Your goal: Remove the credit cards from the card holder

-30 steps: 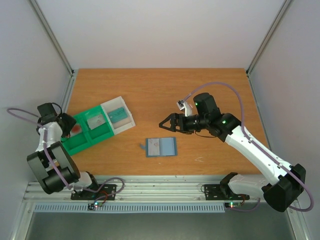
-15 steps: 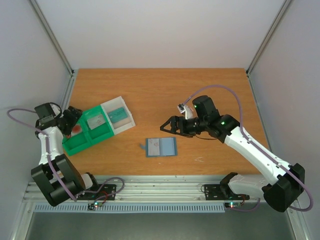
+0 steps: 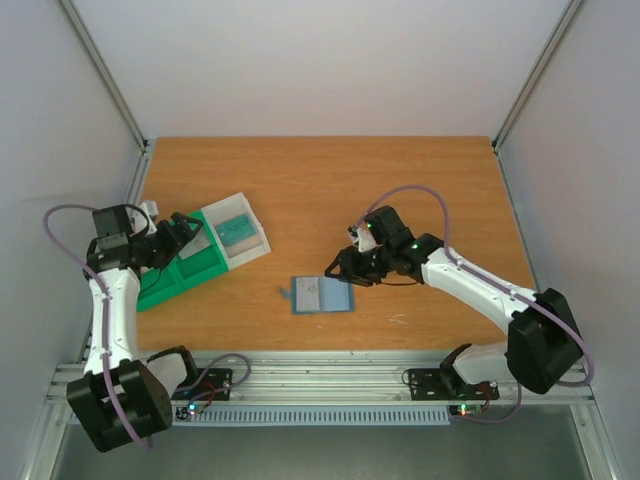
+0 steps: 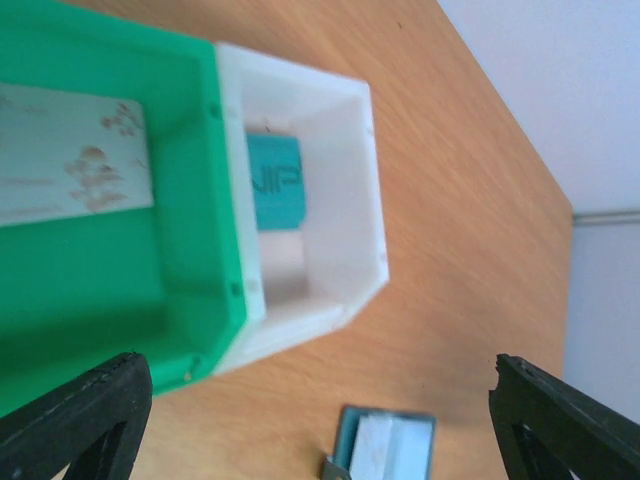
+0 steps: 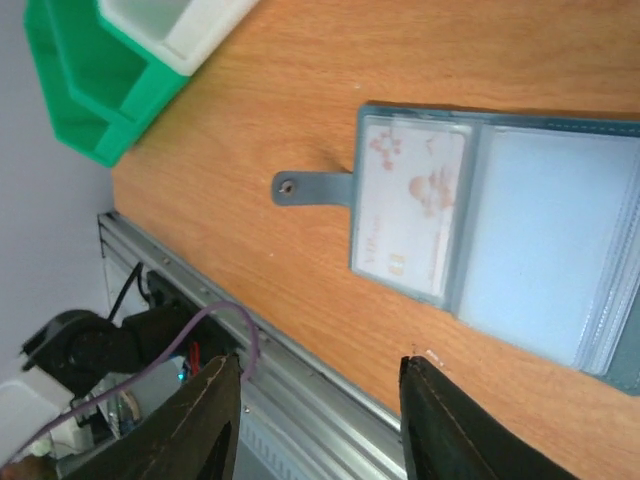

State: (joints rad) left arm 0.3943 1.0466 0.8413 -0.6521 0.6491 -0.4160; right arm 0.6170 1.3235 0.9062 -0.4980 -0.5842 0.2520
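left gripper wide, empty; right gripper apart, empty | white tray: teal card

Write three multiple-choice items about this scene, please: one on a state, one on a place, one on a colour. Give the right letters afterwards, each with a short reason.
1. The holder is:
A. open and lying flat
B. folded shut
C. standing on its edge

2. The teal card lies:
A. in the holder
B. in the white tray
C. under the holder

3. The second tray, beside the white tray, is:
A. red
B. green
C. black

Right letters:
1 A: the right wrist view shows both inner pockets of the holder facing up on the table.
2 B: the left wrist view shows the teal card inside the white tray's walls.
3 B: the second tray is plainly green in the left wrist view and in the top view.
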